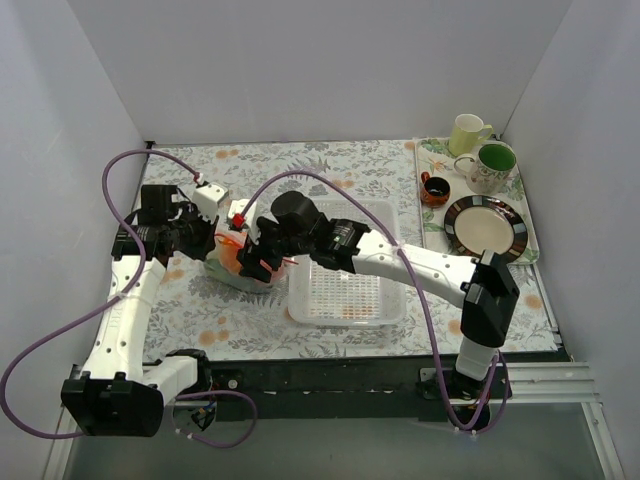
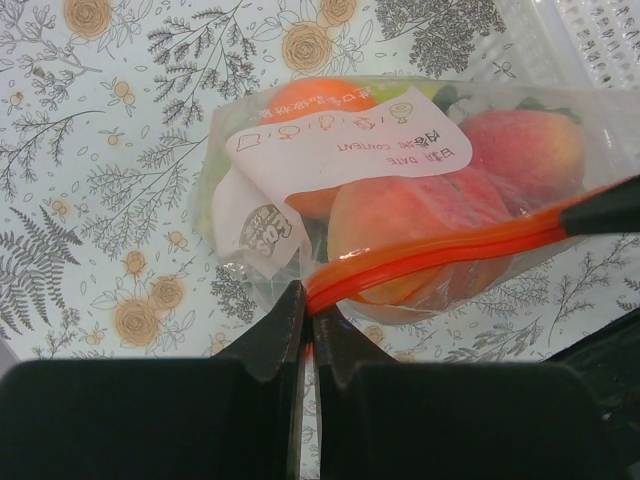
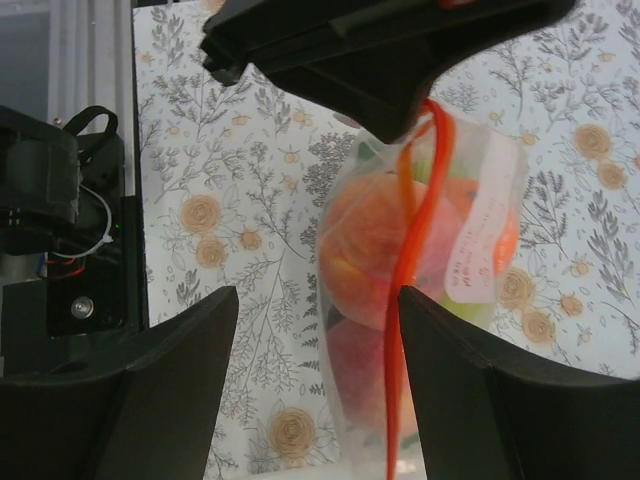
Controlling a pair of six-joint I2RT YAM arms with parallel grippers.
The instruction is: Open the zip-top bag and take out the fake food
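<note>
So the left pincer is squeezed tight on 1 end of the thin red-orange zip strip, arm stretched well above the floral counter. The right pincer comes in from the side, 2 fingers spread wide, strip running right by 1 of them. Between them is the zip-top bag, soft crinkly clear plastic, bulging with round glossy fake food. A white perforated basket sits just beside it.

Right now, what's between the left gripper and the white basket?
In the top view, the zip-top bag of fake food and the open right gripper lie between the left gripper, shut on the bag's red strip, and the basket.
</note>
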